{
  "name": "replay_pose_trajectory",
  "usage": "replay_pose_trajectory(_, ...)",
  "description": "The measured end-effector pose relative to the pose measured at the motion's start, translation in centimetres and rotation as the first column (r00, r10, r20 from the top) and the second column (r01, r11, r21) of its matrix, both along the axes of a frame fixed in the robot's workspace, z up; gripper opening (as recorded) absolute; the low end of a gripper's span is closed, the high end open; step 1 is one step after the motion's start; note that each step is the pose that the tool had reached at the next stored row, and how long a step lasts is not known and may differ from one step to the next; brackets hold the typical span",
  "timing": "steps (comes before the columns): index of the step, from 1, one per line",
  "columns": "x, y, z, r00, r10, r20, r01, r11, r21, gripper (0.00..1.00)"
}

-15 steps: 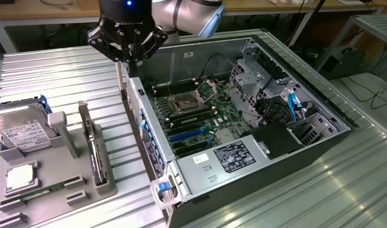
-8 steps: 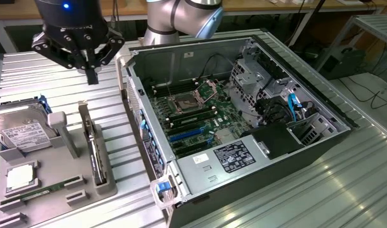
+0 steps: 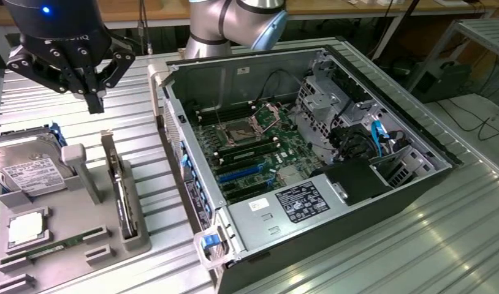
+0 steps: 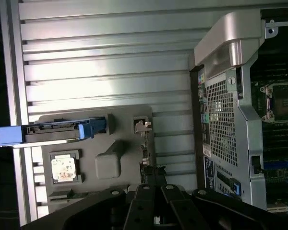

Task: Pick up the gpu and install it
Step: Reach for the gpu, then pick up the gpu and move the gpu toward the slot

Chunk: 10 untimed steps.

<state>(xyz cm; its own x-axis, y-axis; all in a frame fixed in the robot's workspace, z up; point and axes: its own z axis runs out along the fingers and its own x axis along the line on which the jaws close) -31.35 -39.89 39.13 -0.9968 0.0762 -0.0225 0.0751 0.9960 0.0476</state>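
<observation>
Judged to be the approach before the pick, with nothing gripped and nothing seated.

Hanging above the grey moulded plastic parts holder (image 3: pixel 78 226), over its end with the boxy silver hard drive in a blue caddy (image 3: pixel 29 174): the black two-finger gripper (image 3: pixel 94 105), tips pointing down, jaws apparently pressed together with nothing between them.

Standing on its long edge in a narrow slot along the holder's side nearest the open black tower computer case (image 3: pixel 396 104): the gpu (image 3: pixel 121 196), a thin flat black card with a narrow silver metal bracket rising at the end towards the hard drive. Not yet touched or lifted.

To do this step well:
- Spread the jaws wide before coming down, to avoid landing closed tips on the card's top edge.
- Line the pads up parallel to the card's flat faces, one to each side of the slot.
- Centre along the card's length rather than at the bracket, to prevent tipping in the lift.
- Come down straight, keeping off the holder's upright grey post (image 3: pixel 87 177) beside the slot.
- Grip firmly but not hard, given such a thin board.
- Pull up along the slot without twisting.

Relative to the jaws: gpu lower and about in line from side to side, and further along the holder from the hard drive end. Clear air between tips and bracket. In the wrist view, card seen edge-on as a thin dark line in the holder, close by the gripper's black linkage
</observation>
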Motion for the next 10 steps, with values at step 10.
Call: replay_pose_trajectory(10, 0.00, 0.00, 0.00, 1.0000, 0.000, 0.0000, 0.000, 1.0000, 0.0000, 0.17)
